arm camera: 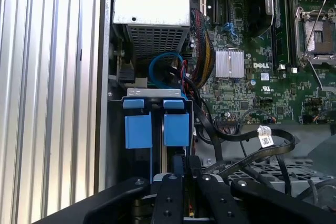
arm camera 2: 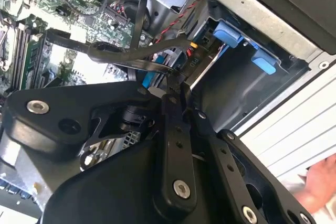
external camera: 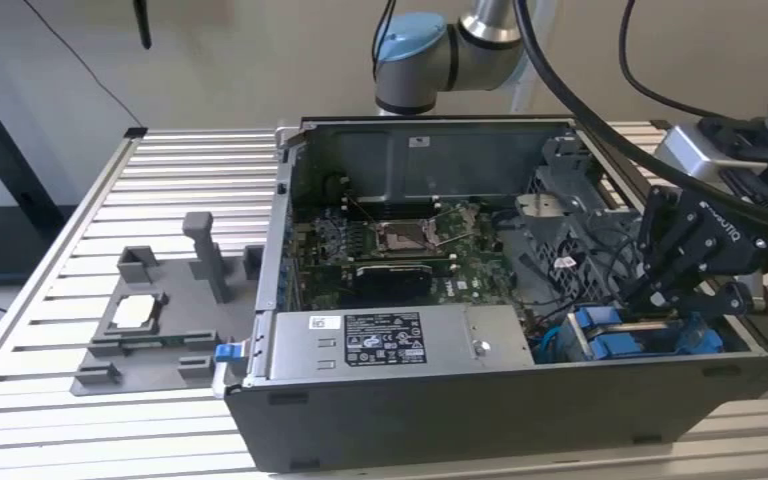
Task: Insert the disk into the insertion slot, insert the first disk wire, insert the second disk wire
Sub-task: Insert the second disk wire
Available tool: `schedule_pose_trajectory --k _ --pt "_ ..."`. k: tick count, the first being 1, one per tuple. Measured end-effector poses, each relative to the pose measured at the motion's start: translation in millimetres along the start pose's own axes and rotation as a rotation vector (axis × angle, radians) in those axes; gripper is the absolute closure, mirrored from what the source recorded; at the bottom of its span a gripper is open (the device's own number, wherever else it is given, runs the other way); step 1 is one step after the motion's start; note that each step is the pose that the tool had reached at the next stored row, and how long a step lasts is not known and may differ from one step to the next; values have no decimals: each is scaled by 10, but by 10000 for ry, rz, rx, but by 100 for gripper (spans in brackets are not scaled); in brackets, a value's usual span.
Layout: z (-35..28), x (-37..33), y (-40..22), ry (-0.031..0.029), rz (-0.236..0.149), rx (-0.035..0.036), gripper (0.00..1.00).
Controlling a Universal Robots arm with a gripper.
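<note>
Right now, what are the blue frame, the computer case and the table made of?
The blue frame looks like plastic: bright even colour, smooth moulded tabs, dull sheen. The case seems painted sheet metal: thin flat dark-grey walls, bare silver inside. The table is probably aluminium: pale, silvery ribbed slats with a soft shine.

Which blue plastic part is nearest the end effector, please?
The blue disk frame beneath the end effector, at the exterior view's right; the small blue clip sits at its left.
</note>
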State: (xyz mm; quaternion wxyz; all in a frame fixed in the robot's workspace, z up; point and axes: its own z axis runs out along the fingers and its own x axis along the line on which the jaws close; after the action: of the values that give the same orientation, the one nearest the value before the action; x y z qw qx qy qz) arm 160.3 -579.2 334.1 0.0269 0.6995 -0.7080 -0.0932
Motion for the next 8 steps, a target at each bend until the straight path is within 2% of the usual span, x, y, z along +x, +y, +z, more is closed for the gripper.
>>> schedule_pose_trajectory --k 3,4,8 --pt "4 0 -1 -7 -1 0 83" --pt "4 0 -1 -6 -1 0 76" --pt "-29 -2 5 -3 0 -3 76"
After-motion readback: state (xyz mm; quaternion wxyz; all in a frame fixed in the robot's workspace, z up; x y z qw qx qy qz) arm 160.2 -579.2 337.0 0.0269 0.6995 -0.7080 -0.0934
